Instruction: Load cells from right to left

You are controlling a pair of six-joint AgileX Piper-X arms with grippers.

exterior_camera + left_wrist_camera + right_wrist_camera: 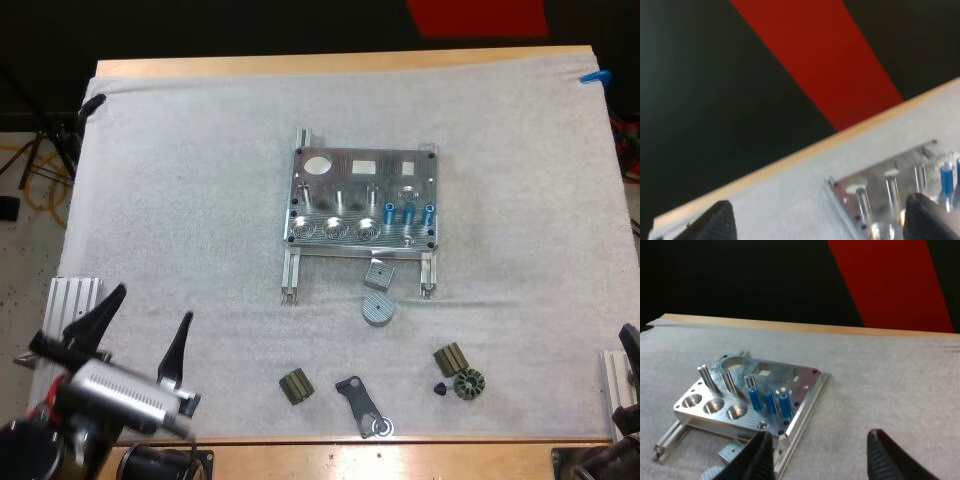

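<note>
The metal fixture [363, 200] lies mid-mat on two rails. Three bright blue cylinders [408, 213] stand upright in a row near its front right corner, and three round pockets to their left hold nothing. My left gripper [145, 325] hovers open above the mat's near left corner, far from the fixture. In the left wrist view its fingers [715, 222] stand wide apart, with the fixture [890, 185] beyond them. My right gripper [822, 455] is open, nothing between its fingers, with the fixture [790, 377] and the blue cylinders [770, 401] ahead of it.
Loose parts lie in front of the fixture: a grey square block [379, 273], a grey round disc [377, 309], two olive ribbed pieces [295, 385] [451, 359], a black lever [360, 405] and a gear-like ring [468, 384]. Aluminium blocks [75, 300] [615, 375] sit at both near corners.
</note>
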